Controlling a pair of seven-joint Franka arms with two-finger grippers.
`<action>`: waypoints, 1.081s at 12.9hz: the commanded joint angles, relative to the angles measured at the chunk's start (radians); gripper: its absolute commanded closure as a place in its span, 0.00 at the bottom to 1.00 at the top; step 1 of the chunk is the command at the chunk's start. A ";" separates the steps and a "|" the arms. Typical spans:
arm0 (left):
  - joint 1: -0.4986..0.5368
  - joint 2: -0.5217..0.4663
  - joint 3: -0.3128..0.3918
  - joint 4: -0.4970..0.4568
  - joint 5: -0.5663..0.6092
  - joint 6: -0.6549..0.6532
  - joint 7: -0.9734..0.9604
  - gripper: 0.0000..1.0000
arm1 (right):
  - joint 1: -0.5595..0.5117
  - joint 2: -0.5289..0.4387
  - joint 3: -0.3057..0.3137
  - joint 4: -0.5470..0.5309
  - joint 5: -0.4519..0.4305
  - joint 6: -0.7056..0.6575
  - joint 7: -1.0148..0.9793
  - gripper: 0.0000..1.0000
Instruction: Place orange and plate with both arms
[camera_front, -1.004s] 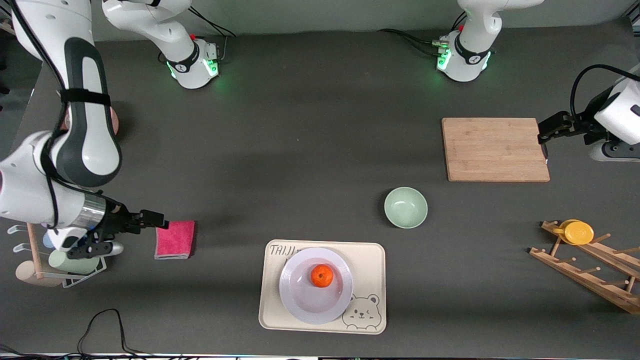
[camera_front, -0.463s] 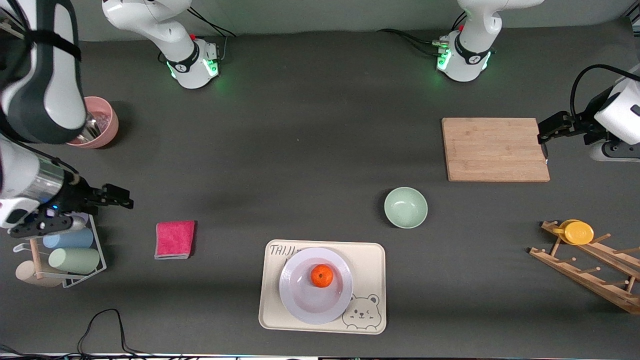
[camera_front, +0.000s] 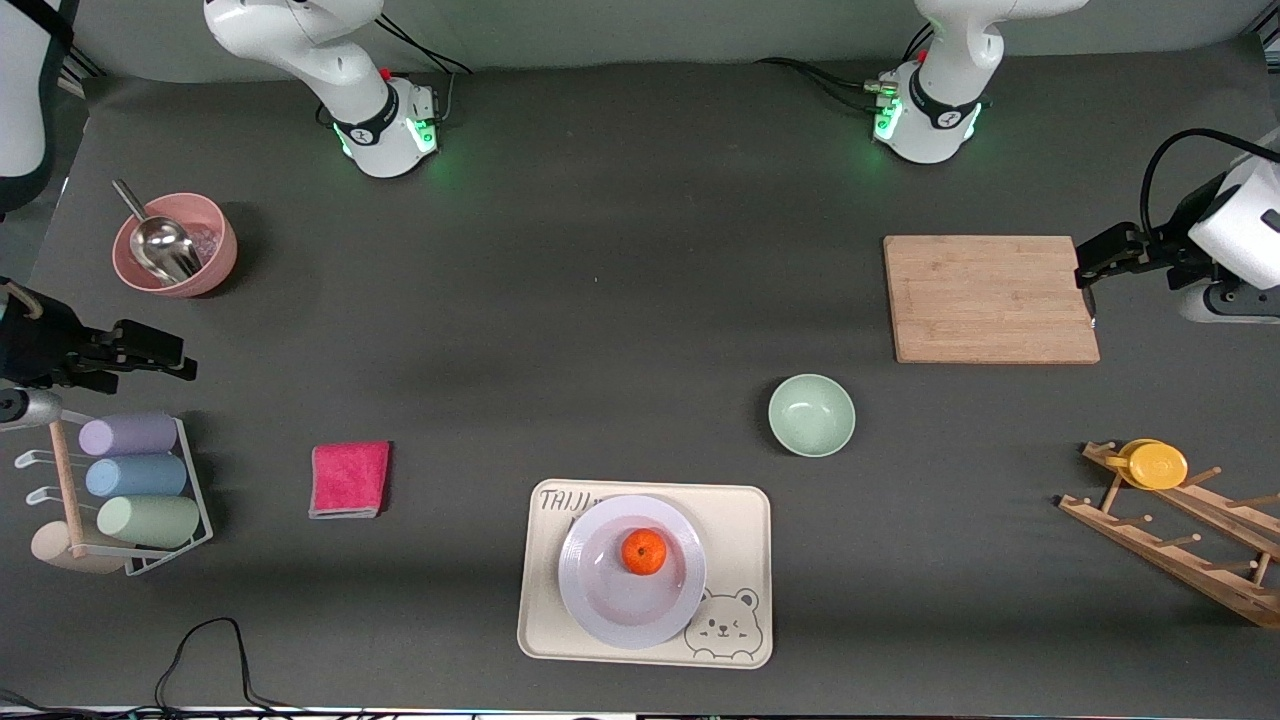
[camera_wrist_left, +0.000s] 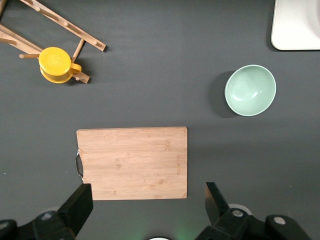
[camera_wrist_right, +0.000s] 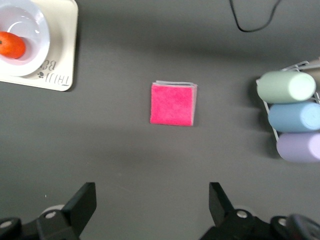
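The orange (camera_front: 644, 551) sits on the plate (camera_front: 600, 600); both grippers, left (camera_front: 1088, 262) and right (camera_front: 150, 352), hang with jaws released and should stay well clear.

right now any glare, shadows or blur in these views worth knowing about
Front view: even, sharp light; soft shadows beside the green bowl and pink bowl; green glow at both arm bases. Right wrist view: glossy highlight on the plate near the orange. Left wrist view: sharp, faint shadow beside the green bowl.
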 joint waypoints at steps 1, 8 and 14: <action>-0.014 -0.018 0.013 -0.003 -0.012 -0.017 0.000 0.00 | -0.194 -0.018 0.195 0.044 -0.082 -0.097 0.012 0.00; -0.009 -0.018 0.014 0.000 -0.025 -0.018 -0.003 0.00 | -0.445 -0.119 0.480 -0.076 -0.219 -0.102 0.007 0.00; -0.011 -0.017 0.014 0.006 -0.025 -0.020 -0.003 0.00 | -0.485 -0.156 0.501 -0.103 -0.259 -0.097 -0.059 0.00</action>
